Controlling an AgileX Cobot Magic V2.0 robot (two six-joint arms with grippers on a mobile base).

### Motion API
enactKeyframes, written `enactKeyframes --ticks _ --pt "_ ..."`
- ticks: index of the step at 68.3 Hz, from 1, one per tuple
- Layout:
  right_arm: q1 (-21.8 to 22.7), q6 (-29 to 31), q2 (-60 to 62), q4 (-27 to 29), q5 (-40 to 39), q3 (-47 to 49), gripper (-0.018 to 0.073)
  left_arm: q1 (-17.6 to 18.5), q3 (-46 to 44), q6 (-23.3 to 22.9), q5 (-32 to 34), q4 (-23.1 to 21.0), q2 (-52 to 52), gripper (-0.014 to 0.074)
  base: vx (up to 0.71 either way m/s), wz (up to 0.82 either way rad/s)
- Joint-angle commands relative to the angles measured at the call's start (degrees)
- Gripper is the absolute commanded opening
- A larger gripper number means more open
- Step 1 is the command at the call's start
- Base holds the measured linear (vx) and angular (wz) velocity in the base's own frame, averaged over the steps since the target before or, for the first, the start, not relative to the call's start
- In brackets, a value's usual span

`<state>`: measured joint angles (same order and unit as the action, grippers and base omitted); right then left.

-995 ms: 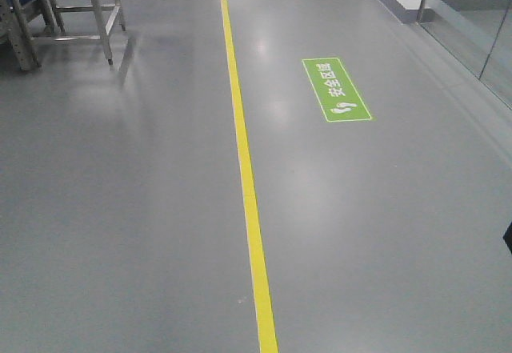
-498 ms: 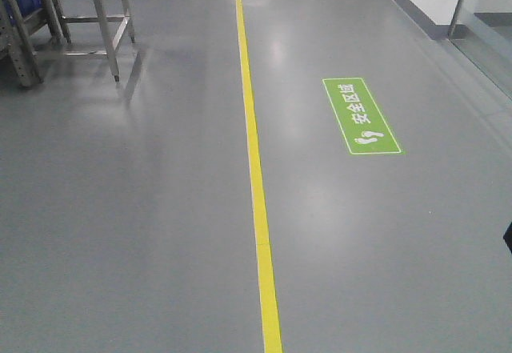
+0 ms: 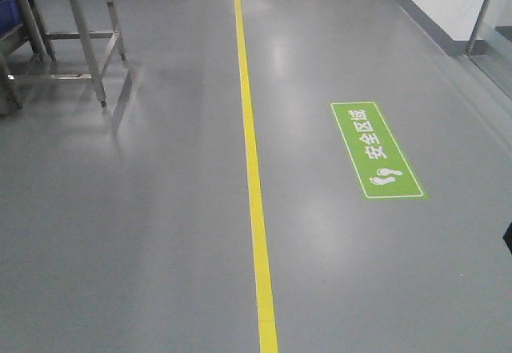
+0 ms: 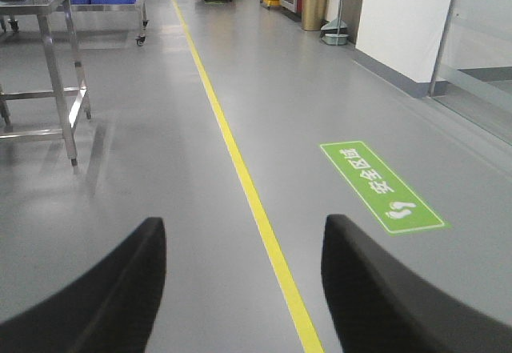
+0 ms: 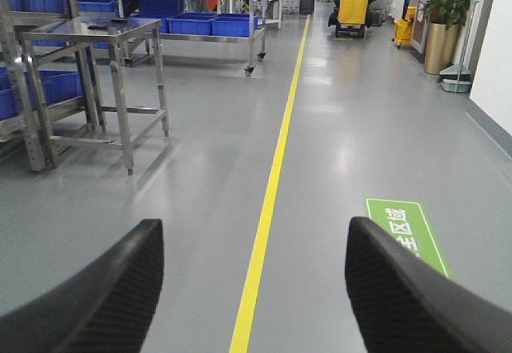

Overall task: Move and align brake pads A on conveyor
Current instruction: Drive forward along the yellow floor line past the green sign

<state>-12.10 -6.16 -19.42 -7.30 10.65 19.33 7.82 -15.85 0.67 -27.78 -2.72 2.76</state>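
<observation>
Both the left gripper (image 4: 244,245) and right gripper (image 5: 254,245) hang spread open and empty over grey floor (image 3: 120,233) beside a yellow floor line (image 3: 254,209), with no brake pads A or conveyor in any view, so the handling has apparently not begun.

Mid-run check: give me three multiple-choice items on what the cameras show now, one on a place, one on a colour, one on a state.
1. In the front view, the green floor sign lies where from the yellow line? A) picture-left B) picture-right C) across it
2. The bins in the right wrist view are: A) red B) blue C) green
3. The left claw and right claw are: A) open, empty B) shut on a pad C) shut, empty
Answers: 1 B, the sign sits apart on that side; 2 B, all are blue; 3 A, each stands wide apart, nothing between.
</observation>
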Motion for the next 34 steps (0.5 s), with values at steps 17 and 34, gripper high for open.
enactKeyframes --ticks 17,34 --pt "0.11 0.35 -0.50 -0.40 -4.24 1.65 0.0471 0.01 -1.59 -0.04 4.03 -0.38 0.80 0.0407 0.73 -0.01" --pt "0.11 0.35 -0.65 -0.43 -4.24 1.65 0.0471 0.01 -1.59 -0.04 3.95 -0.38 0.92 0.0407 0.79 0.08"
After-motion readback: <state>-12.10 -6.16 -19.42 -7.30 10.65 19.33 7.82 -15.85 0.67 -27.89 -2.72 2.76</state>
